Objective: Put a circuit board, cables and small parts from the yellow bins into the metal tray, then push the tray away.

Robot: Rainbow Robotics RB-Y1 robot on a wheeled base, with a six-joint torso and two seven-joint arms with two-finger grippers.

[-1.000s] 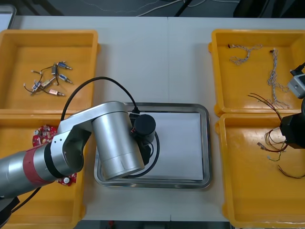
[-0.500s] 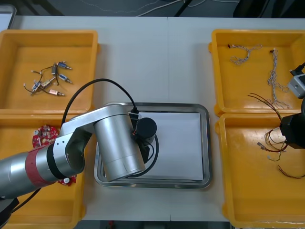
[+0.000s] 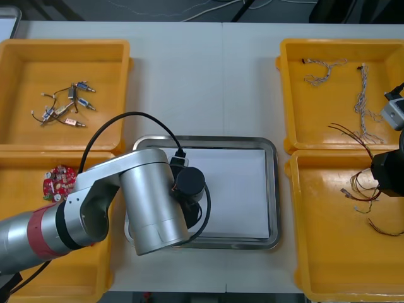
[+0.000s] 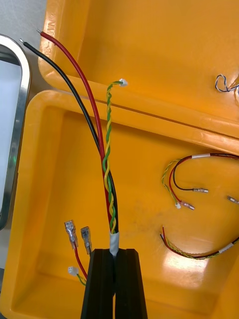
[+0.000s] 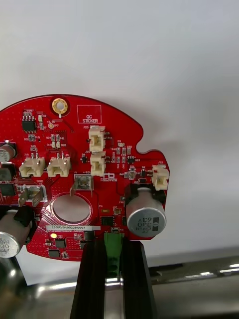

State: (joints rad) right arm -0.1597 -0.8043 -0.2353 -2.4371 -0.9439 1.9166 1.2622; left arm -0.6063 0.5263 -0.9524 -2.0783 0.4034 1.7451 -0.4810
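Observation:
My left gripper (image 5: 113,249) is shut on the green connector at the edge of a round red circuit board (image 5: 84,174), which it holds over the white inside of the metal tray (image 5: 199,279). From the front, the silver left arm (image 3: 151,202) covers the left part of the tray (image 3: 273,189) and hides that gripper. My right gripper (image 4: 114,259) is shut on the taped end of a cable bundle (image 4: 107,164) of red, black and yellow-green wires, over the near right yellow bin (image 4: 45,199). The right arm (image 3: 388,173) sits at the right edge.
Another red circuit board (image 3: 58,180) lies in the near left bin. Small metal parts (image 3: 63,107) lie in the far left bin. Blue and white cables (image 3: 363,95) are in the far right bin. Loose red and yellow cables (image 4: 184,189) lie near the right gripper.
The left arm has shifted a little toward the tray's near edge with the board. The right arm has not moved.

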